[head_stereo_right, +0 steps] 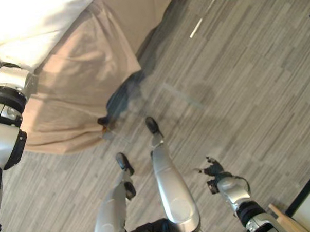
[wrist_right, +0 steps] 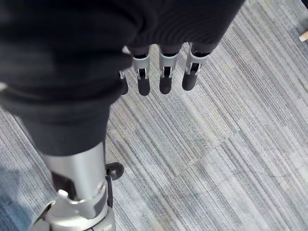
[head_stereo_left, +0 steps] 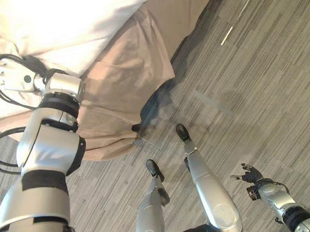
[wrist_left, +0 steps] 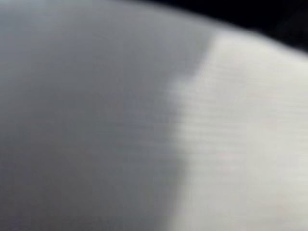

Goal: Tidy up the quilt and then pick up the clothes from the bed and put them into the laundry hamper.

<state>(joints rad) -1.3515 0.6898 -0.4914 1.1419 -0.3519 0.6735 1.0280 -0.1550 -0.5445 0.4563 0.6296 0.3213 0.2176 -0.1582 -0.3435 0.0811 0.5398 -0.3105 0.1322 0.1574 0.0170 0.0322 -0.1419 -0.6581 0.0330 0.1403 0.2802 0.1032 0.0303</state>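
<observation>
white fabric of the quilt lies right up against the left wrist camera, part of it in shade and part brightly lit. seen from the head, the quilt is spread over the top of the bed, and the tan bed skirt hangs below it down to the grey striped carpet floor. the left arm reaches up over the edge of the bed, and the left hand rests on or against the quilt near the bed's edge; i cannot tell how it is set from what shows. a dark patch of something lies on the floor at the corner of the bed skirt, too unclear to name.

the right hand hangs low at the robot's right side, well apart from the bed, above the bare carpet. in its own wrist view the right hand has its fingers straight and a little apart, pointing down toward the floor and holding nothing. a pale strip lies on the floor well beyond the bed corner.
</observation>
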